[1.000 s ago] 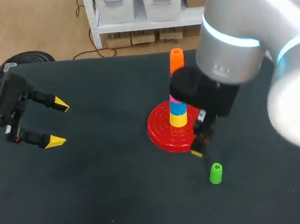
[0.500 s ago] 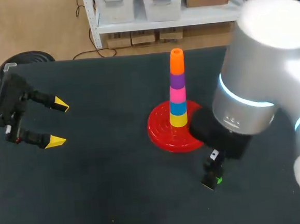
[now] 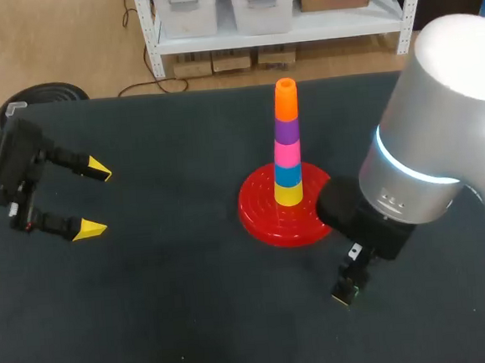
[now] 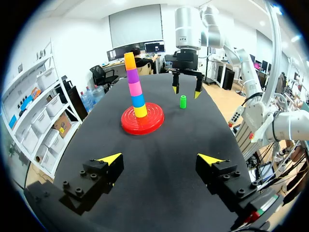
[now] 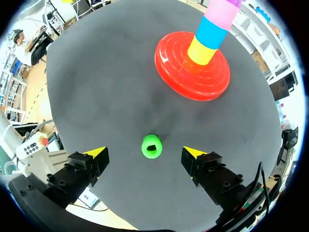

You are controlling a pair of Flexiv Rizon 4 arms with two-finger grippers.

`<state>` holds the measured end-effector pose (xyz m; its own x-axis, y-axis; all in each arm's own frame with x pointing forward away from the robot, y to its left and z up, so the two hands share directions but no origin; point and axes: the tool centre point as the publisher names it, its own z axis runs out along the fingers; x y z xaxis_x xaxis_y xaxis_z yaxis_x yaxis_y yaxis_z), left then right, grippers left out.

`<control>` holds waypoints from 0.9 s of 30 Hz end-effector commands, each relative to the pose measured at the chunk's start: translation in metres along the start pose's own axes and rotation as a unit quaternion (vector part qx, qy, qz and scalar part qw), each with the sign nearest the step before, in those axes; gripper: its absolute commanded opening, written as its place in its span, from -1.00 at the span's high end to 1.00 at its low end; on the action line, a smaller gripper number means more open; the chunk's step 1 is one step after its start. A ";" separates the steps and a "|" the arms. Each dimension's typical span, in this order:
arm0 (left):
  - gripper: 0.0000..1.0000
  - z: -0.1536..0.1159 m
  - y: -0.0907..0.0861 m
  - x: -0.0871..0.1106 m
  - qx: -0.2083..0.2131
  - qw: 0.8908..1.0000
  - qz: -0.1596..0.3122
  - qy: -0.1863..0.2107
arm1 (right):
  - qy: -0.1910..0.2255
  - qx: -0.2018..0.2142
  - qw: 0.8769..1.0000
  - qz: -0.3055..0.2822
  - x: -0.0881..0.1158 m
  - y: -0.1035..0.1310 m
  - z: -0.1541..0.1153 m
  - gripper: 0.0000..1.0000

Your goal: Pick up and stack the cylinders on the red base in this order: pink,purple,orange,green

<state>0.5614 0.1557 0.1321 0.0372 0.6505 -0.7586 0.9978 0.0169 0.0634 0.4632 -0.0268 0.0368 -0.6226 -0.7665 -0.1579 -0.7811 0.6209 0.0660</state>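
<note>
The red base [image 3: 262, 218] stands mid-table and carries a yellow, blue, pink, purple and orange stack [image 3: 287, 144]. From the left wrist view, the base [image 4: 145, 124], the stack [image 4: 134, 82] and the green cylinder [image 4: 183, 101] are all in sight. My right gripper [image 5: 145, 152] hangs open directly above the upright green cylinder [image 5: 151, 146], fingers on either side and not touching it. In the head view my right gripper [image 3: 351, 282] sits front-right of the base and hides the green cylinder. My left gripper [image 3: 93, 199] stays open and empty at the far left.
My bulky right arm [image 3: 430, 167] covers the table's right side. Bare dark tabletop [image 3: 176, 304] lies between my left gripper and the base.
My right arm swung away from the stack toward the front right and came down over the green cylinder, which it now hides in the head view. The left arm kept still.
</note>
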 end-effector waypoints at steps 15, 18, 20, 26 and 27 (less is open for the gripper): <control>-1.00 0.001 0.000 0.001 -0.001 1.000 0.001 -0.001 | 0.041 -0.019 0.999 -0.003 -0.009 -0.010 0.008 -1.00; -1.00 0.001 0.000 0.001 -0.001 1.000 0.001 -0.001 | 0.043 -0.024 0.999 -0.002 -0.009 -0.010 0.010 -1.00; -1.00 0.001 0.000 0.001 -0.001 1.000 0.001 -0.001 | 0.042 -0.031 0.999 -0.001 -0.008 -0.010 0.012 -1.00; -1.00 0.001 0.000 0.001 -0.001 1.000 0.001 -0.001 | 0.048 -0.038 0.998 -0.002 -0.009 -0.010 0.014 -1.00; -1.00 0.001 0.000 0.001 -0.001 1.000 0.001 -0.001 | 0.050 -0.038 0.998 -0.003 -0.009 -0.009 0.015 -1.00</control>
<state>0.5614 0.1557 0.1321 0.0372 0.6505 -0.7586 0.9978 0.0169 0.0634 0.4744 -0.0252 0.0233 -0.6178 -0.7834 -0.0679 -0.7836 0.6061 0.1359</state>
